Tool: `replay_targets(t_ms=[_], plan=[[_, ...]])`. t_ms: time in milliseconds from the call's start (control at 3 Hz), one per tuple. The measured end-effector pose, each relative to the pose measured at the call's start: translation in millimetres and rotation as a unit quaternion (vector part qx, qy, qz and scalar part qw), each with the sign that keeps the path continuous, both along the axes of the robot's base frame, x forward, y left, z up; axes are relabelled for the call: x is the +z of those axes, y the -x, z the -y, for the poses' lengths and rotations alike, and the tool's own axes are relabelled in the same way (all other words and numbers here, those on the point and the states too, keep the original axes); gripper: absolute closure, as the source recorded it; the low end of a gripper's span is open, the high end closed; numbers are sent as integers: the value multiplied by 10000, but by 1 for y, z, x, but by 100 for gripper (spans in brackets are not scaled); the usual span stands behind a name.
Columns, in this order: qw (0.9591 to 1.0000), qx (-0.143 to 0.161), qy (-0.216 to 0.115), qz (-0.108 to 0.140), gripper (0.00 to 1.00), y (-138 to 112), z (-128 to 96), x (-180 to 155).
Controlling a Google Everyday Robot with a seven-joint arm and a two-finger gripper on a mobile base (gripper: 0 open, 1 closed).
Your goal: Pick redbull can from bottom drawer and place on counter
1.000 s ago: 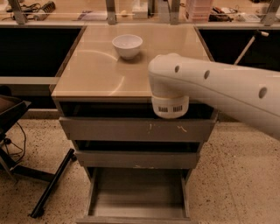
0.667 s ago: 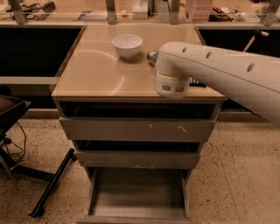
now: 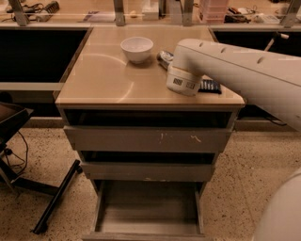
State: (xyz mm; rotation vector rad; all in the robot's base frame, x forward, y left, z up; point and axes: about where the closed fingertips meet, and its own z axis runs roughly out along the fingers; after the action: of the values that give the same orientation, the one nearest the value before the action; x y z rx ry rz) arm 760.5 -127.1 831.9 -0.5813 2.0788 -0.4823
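Note:
The redbull can [image 3: 164,58] shows as a small silvery end on the counter [image 3: 103,77], just right of the white bowl [image 3: 137,48]. Most of the can is hidden behind my arm's white wrist housing [image 3: 181,81]. My gripper is at the far side of that housing, over the counter by the can, and is hidden by it. The bottom drawer [image 3: 148,209] stands pulled open at the foot of the cabinet, and its floor is bare.
A flat dark packet [image 3: 209,86] lies on the counter's right edge, under my arm. Two upper drawers [image 3: 146,139] are slightly ajar. A long cluttered worktop with metal posts [image 3: 117,14] runs behind. A black chair base [image 3: 51,202] stands at the left on the floor.
My arm has swung back over the counter. The wrist housing has moved from the cabinet's front edge toward the bowl. The can's end now shows beside the bowl.

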Motion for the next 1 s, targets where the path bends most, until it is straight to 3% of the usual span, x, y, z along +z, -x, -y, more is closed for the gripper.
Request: replay_targets(t_ms=[1000], plan=[[10000,0,0,0,11,0,0,0]])
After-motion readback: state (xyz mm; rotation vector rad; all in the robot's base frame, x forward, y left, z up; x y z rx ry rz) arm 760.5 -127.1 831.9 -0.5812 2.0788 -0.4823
